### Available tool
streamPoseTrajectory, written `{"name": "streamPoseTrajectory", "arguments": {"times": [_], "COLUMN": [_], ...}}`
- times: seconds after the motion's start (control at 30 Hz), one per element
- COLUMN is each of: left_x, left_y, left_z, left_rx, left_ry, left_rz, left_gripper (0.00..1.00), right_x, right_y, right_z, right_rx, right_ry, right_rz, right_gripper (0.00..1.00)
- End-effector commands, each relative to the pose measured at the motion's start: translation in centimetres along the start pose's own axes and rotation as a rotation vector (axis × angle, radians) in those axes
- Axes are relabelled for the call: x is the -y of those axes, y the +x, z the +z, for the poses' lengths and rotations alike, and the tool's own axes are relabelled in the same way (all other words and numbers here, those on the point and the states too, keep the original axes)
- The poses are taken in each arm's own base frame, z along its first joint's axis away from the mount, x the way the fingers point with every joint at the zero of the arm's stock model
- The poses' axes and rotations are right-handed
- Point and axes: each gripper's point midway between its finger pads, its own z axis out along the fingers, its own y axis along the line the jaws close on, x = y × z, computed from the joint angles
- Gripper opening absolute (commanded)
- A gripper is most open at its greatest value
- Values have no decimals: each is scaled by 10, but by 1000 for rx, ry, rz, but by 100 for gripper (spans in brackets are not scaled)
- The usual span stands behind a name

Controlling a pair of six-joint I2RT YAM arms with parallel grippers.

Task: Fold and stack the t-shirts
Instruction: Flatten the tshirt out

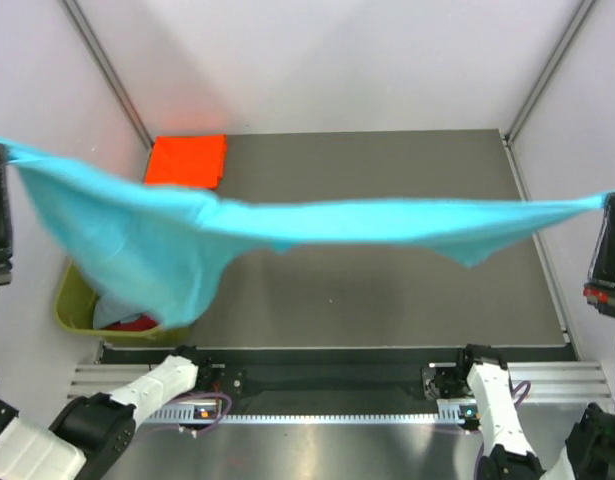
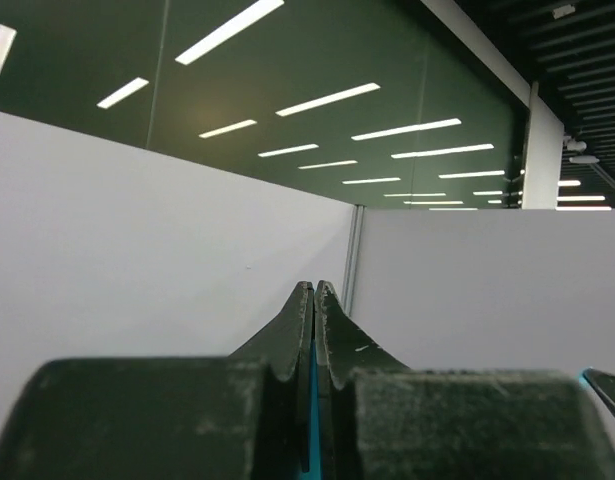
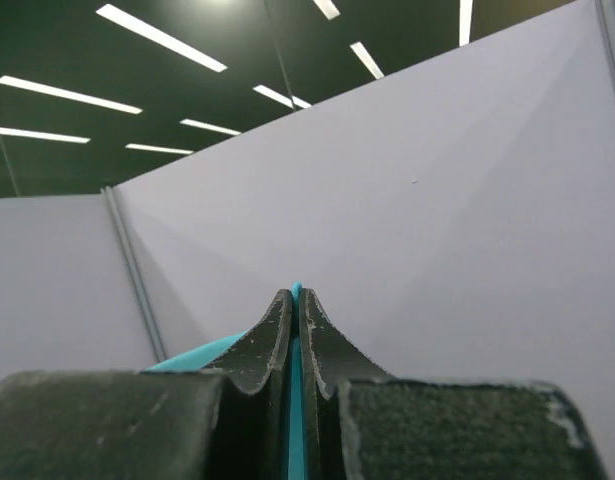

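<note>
The turquoise t-shirt [image 1: 317,222] is up in the air, stretched wide above the desk [image 1: 407,310] like a banner, its bulk sagging past the desk's left edge over the olive-green tub [image 1: 69,300]. Out beyond that left edge the left jaws are clenched on one end, and beyond the desk's right edge the right jaws are clenched on the other. Both wrist views show a sliver of turquoise pinched tight. The folded orange-red t-shirt [image 1: 187,160] sits at the desk's far left corner. This looks like the spreading step. The next move, I'd say, is to lower the cloth flat onto the desk's bare middle, with even tension so it lands smooth.
</note>
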Motion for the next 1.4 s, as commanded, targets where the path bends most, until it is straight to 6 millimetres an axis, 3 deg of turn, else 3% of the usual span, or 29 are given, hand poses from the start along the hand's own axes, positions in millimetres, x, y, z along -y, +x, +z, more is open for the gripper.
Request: {"name": "streamPoseTrajectory", "arguments": {"times": [0.0,0.07,0.1,0.13,0.27,0.33,0.37,0.4,0.43,0.47,0.5,0.57,0.6,0.63,0.7,0.73,0.77,0.8,0.83,0.87,0.9,0.93,0.97,1.03,1.1,1.13,1.23,1.3,1.37], "left_x": [-45,-54,-73,-80,-139,-158,-176,-186,-206,-218,-239,-260,-269,-290,-309,-329,-334,-341,-352,-355,-359,-366,-367,-370,-374,-378,-392,-393,-394], "left_y": [55,66,100,109,223,262,302,321,359,384,432,480,500,548,585,632,642,659,696,701,714,738,739,758,758,760,742,711,675], "left_z": [32,42,48,55,65,66,65,65,61,59,52,43,41,26,22,0,10,6,-14,-3,-6,-21,-10,-17,-11,-13,2,29,56], "left_rx": [-104,-89,-140,-130,-332,-387,-428,-440,-493,-516,-596,-660,-671,-743,-777,-851,-844,-859,-910,-890,-901,-935,-913,-924,-905,-902,-869,-813,-748], "left_ry": [-109,-116,-152,-158,-254,-276,-289,-300,-335,-345,-375,-386,-390,-412,-424,-459,-445,-450,-462,-454,-459,-476,-470,-475,-489,-509,-533,-514,-491], "left_rz": [37,55,50,54,88,90,97,100,100,102,93,105,107,108,106,92,84,73,60,50,39,11,2,-35,-42,-45,-40,-31,-20], "left_gripper": [0,0,0,0,0,0,0,0,0,0,0,0,0,0,0,0,0,0,0,0,0,0,0,0,0,0,0,0,0], "right_x": [43,58,69,76,122,150,175,190,207,228,239,272,284,302,322,342,351,361,377,389,398,412,423,440,455,461,461,452,439], "right_y": [41,58,72,82,132,168,199,215,236,261,277,324,337,362,385,415,424,436,462,464,470,485,479,487,482,489,487,480,461], "right_z": [22,29,33,36,48,47,45,42,40,33,31,23,21,16,20,12,16,14,5,11,9,2,10,8,17,15,34,52,70], "right_rx": [-96,-133,-167,-188,-255,-321,-360,-380,-411,-442,-467,-530,-550,-601,-620,-686,-697,-732,-799,-798,-818,-853,-832,-849,-836,-854,-839,-808,-757], "right_ry": [113,152,173,190,289,342,392,427,469,517,537,593,611,645,648,684,693,701,725,749,765,797,811,837,855,860,825,788,760], "right_rz": [55,80,87,94,122,118,119,114,118,119,119,115,99,91,60,57,49,27,17,-17,-40,-47,-57,-68,-87,-82,-69,-39,-36], "right_gripper": [0,0,0,0,0,0,0,0,0,0,0,0,0,0,0,0,0,0,0,0,0,0,0,0,0,0,0,0,0]}}
